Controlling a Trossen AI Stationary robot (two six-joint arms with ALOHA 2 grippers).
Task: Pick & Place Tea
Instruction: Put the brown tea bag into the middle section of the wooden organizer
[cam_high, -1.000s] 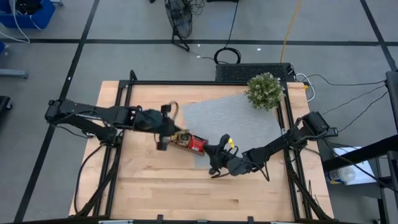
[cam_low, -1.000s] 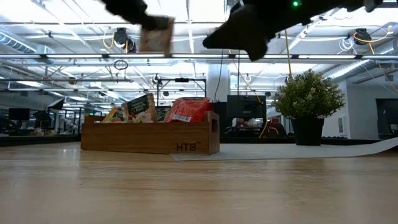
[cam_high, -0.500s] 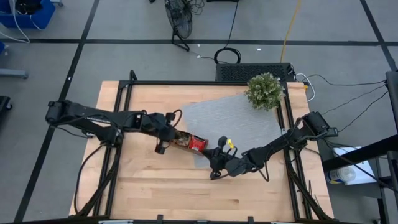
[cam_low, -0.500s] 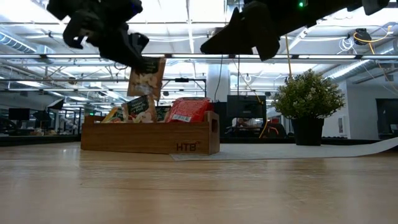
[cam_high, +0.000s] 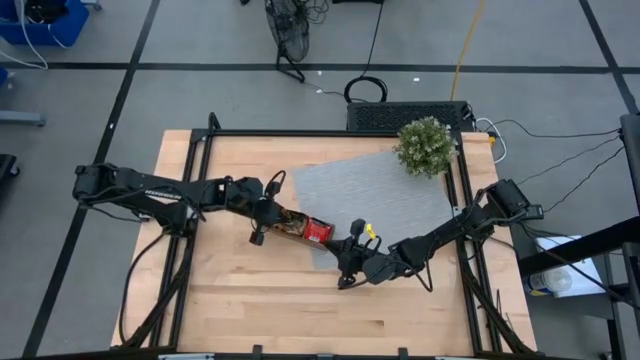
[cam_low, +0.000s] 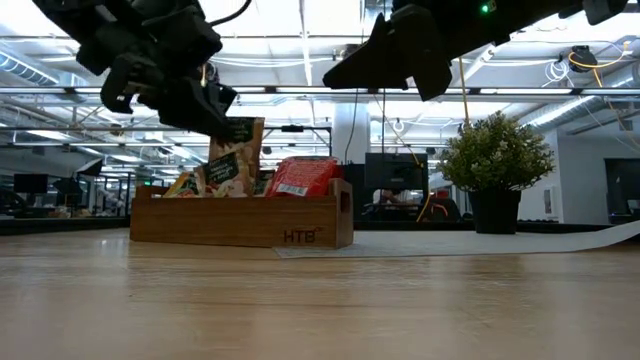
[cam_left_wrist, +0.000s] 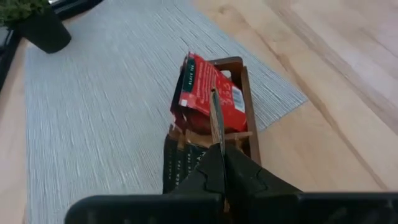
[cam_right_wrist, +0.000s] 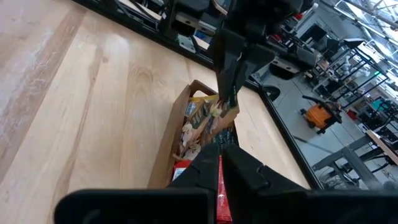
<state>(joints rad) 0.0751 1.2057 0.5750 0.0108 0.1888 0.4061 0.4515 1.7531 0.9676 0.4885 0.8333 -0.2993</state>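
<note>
A long wooden tray (cam_high: 300, 228) (cam_low: 240, 222) stands on the near left corner of a grey mat (cam_high: 370, 190). In it stand red sachets of tea (cam_left_wrist: 211, 99) and green, orange and white ones (cam_low: 200, 180). My left gripper (cam_high: 268, 215) (cam_low: 222, 125) hangs over the tray's left half, shut on one pale sachet with a dark label (cam_low: 238, 150). My right gripper (cam_high: 345, 268) (cam_low: 340, 68) hovers shut to the right of the tray and nearer the table's front, holding nothing. My left gripper pinches the sachet's top edge (cam_left_wrist: 216, 134) between its two fingers, slanting down from the table's left. The sachet hangs upright below the fingers. Its lower end (cam_low: 234, 188) dips among the sachets in the tray; I cannot tell whether it rests on anything.
A potted plant (cam_high: 426, 146) (cam_low: 495, 165) stands at the far right corner of the mat. Bare wood lies in front of the tray and along the table's near edge. The black frame rails (cam_high: 205, 135) run along the table's sides.
My left gripper has come down toward the tray with the sachet, tipping its fingers further downward. The sachet, high above the tray a second ago, now hangs with its lower end among the sachets in the tray.
</note>
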